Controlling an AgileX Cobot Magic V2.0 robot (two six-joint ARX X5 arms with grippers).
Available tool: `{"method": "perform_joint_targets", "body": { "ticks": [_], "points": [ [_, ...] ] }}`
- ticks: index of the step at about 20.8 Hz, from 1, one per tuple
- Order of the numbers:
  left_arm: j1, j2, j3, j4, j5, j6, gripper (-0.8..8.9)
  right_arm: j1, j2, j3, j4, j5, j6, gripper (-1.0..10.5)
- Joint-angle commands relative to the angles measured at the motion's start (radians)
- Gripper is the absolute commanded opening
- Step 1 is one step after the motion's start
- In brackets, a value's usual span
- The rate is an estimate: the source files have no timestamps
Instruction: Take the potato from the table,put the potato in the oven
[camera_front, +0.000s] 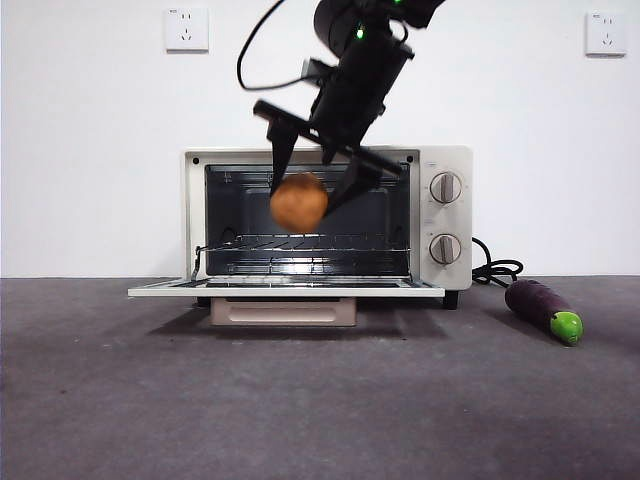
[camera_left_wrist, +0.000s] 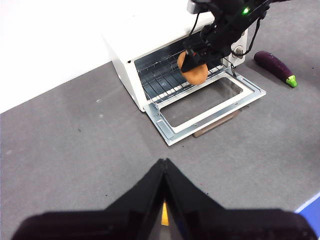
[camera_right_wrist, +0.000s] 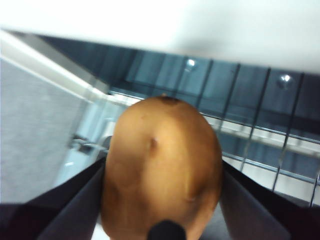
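Your right end effector (camera_front: 312, 188) grips the potato (camera_front: 299, 203) before the open oven (camera_front: 446, 215); its rack (camera_front: 310, 243) is bare. Your left end effector (camera_left_wrist: 164, 165) is closed.

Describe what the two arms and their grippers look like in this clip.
Both are black. The right gripper has flat, tapering fingers under a boxy wrist, with green indicator lights and a loose black cable looping off it. The left gripper has wedge-shaped fingers with a yellow mark between them.

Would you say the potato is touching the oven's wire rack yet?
Apart. In the front view, the potato hangs in the right claw with open space between it and the wire rack below.
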Motion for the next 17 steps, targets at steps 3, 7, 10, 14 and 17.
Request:
{"method": "perform_joint_targets", "body": {
  "ticks": [3,7,10,14,17],
  "points": [
    [-0.003,-0.004,-0.007,0.005,-0.004,0.047,-0.05,-0.001,0.03,0.017,0.055,0.094,0.011,-0.1],
    [-0.003,-0.004,-0.007,0.005,-0.028,0.063,-0.05,-0.007,0.037,0.017,0.093,0.123,0.01,-0.1],
    [-0.003,-0.004,-0.007,0.005,-0.051,0.063,-0.05,-0.007,0.056,0.018,0.106,0.122,0.014,-0.1],
    [-0.003,-0.004,-0.007,0.005,-0.053,0.063,-0.05,-0.007,0.077,0.022,0.106,0.123,0.013,-0.1],
    [-0.003,-0.004,-0.007,0.005,-0.053,0.063,-0.05,-0.008,0.082,0.023,0.114,0.138,0.013,-0.1]
  ]
}}
